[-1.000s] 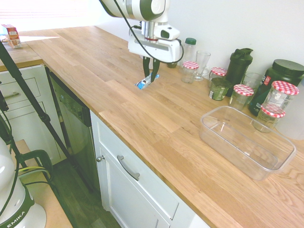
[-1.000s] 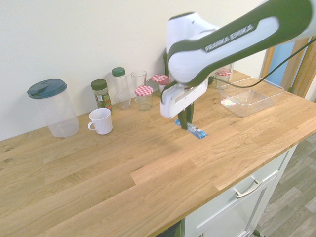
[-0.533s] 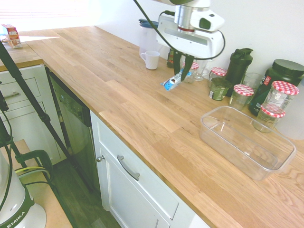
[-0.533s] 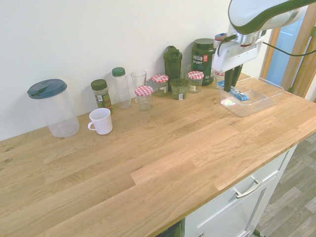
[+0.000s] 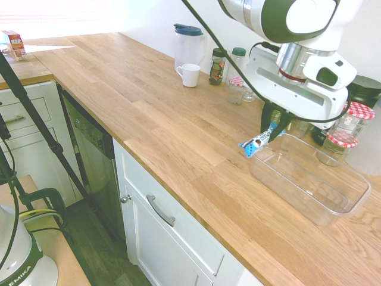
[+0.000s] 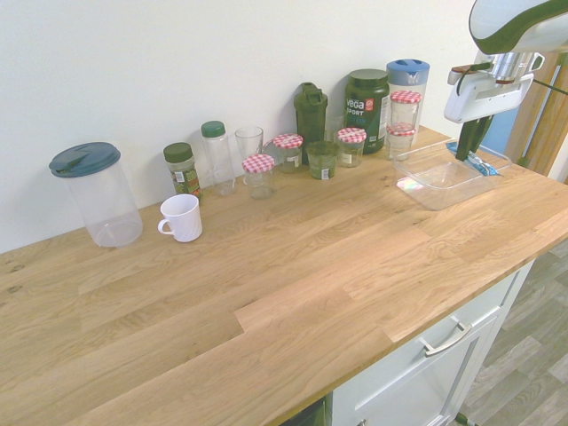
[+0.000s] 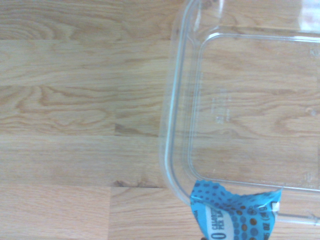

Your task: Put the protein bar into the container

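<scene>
The protein bar, in a blue and white wrapper, hangs tilted in the air, and my gripper is shut on its upper end. It hovers just above the end rim of the container, a clear rectangular tub on the wooden counter. In the second exterior view the gripper holds the bar over the far side of the container. The wrist view shows the bar's blue dotted end over the tub's rounded corner. Nothing lies in the tub.
Along the wall behind the tub stand red-checked-lid jars, a dark shaker bottle and a dark green tub. Further along are a glass, spice jars, a white mug and a lidded clear pitcher.
The arm has carried the bar from the middle of the counter along to the container, lifting it off the wood. It is now held over the tub's rim.
</scene>
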Controlling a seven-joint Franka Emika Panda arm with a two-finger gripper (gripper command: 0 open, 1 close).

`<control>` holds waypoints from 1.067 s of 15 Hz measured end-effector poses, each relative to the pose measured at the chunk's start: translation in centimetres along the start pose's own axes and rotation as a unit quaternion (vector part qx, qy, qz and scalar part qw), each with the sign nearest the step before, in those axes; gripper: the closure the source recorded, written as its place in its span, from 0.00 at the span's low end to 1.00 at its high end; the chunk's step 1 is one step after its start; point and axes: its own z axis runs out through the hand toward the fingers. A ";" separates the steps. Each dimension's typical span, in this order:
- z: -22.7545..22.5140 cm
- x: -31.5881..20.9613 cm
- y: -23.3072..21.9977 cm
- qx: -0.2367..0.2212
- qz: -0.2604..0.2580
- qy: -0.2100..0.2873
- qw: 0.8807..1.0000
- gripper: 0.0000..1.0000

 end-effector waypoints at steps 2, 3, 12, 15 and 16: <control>1.1 1.3 -0.1 -0.004 0.002 -0.003 1.000 1.00; 1.9 1.8 -0.3 -0.008 0.002 -0.004 1.000 1.00; 7.0 3.7 -1.0 -0.014 -0.008 -0.014 1.000 1.00; 7.4 4.5 -1.3 -0.012 -0.004 -0.015 1.000 1.00; 7.6 5.0 -1.5 -0.012 -0.003 -0.015 1.000 1.00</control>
